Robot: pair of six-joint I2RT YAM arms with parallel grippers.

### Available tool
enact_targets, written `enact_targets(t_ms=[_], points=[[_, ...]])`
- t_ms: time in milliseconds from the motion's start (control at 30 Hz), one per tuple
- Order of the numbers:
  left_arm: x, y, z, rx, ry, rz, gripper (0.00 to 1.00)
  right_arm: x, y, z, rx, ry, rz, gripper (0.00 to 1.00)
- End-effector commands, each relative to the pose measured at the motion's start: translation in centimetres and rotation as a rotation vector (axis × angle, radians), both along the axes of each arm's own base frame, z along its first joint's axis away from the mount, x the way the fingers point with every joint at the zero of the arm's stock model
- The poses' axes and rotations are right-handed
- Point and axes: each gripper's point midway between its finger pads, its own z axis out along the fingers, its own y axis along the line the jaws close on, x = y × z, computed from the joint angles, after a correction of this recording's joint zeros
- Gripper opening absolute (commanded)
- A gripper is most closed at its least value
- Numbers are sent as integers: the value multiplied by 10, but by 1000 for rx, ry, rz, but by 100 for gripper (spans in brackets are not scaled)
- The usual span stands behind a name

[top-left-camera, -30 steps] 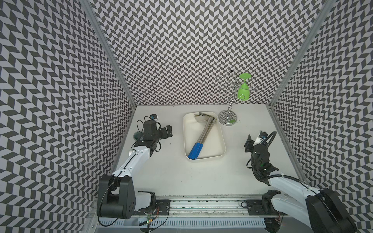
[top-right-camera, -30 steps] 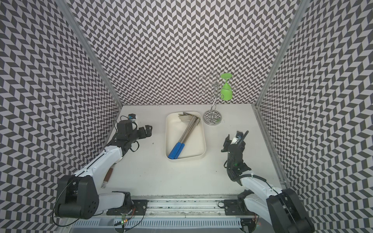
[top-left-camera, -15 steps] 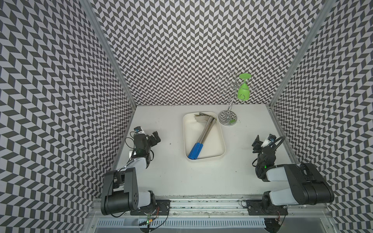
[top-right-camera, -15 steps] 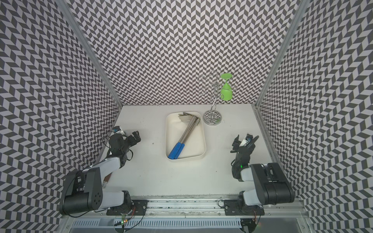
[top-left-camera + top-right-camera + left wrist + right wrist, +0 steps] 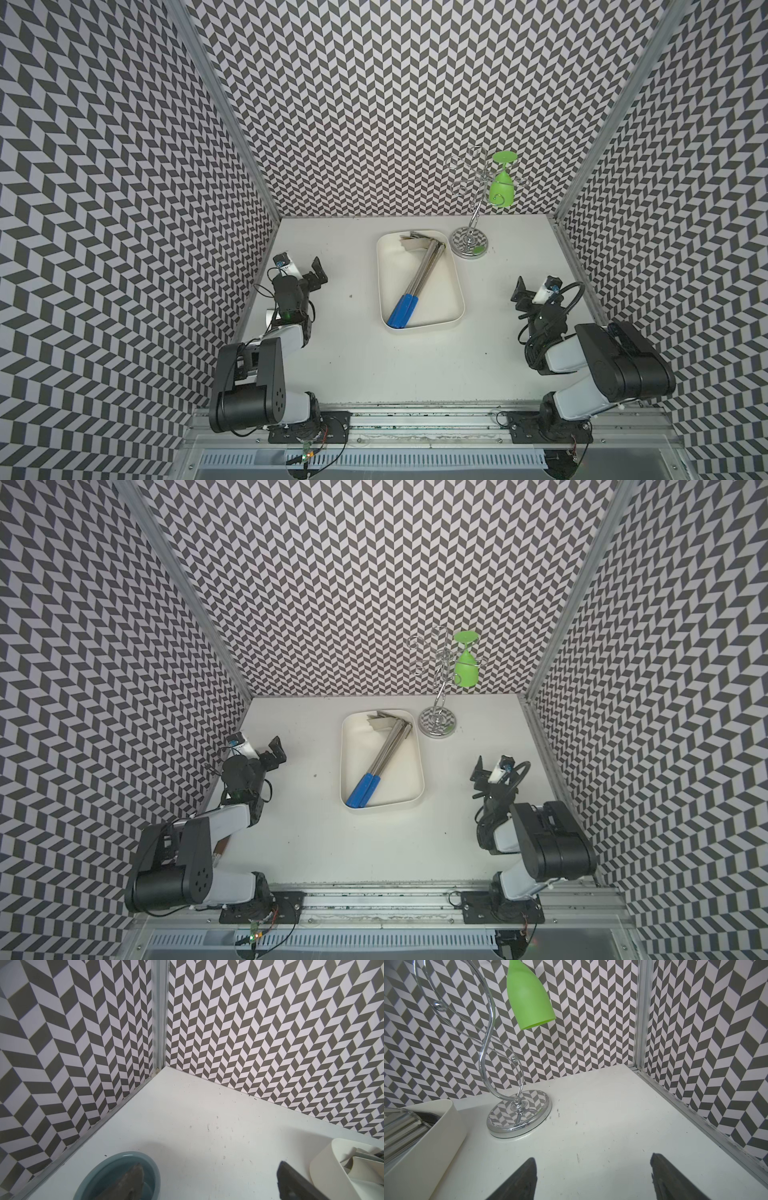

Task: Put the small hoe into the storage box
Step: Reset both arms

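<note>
The cream-white storage box (image 5: 379, 286) sits mid-table in both top views (image 5: 341, 766). Two small hoes (image 5: 424, 272) with blue grips and metal shafts lie side by side in it, blades at the far end (image 5: 386, 750). My left gripper (image 5: 309, 276) hovers open by the left wall, well left of the box (image 5: 324, 1167). In the left wrist view its fingers (image 5: 291, 1184) hold nothing. My right gripper (image 5: 525, 293) stands open to the right of the box, and its wrist view shows bare table between the fingers (image 5: 527, 1178). The box wall (image 5: 436, 1136) shows there too.
A chrome glass rack (image 5: 469, 245) with a green wine glass (image 5: 500, 189) hung upside down stands behind the box's far right corner. A grey-blue cup (image 5: 99, 1172) sits by the left wall under my left gripper. Patterned walls close three sides.
Both arms have folded back, their elbows high above the bases. The grippers stay to the sides of the box. The hoes and the box have not moved.
</note>
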Motion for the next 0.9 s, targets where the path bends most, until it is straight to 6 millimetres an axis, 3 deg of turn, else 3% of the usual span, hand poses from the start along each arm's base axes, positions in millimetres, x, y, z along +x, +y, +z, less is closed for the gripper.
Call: enact_targets(t_ms=[0,33,133,400,667,867], points=[[-15,4,-1,47,-24,37,100,3,1,28,-8,-112,10,93],[-21,5,-6,44,-18,51,100,2,2,27,-11,-110,10,100],[-34,6,-15,14,-29,78,100,3,2,27,-14,-112,15,99],[-20,8,-15,33,-41,87,100,6,4,26,-20,-105,25,99],[-7,-36,-20,202,-32,-15,100,7,4,26,-20,-99,20,99],[-23,-44,-20,229,-101,-37,100,7,4,26,-20,-97,16,99]])
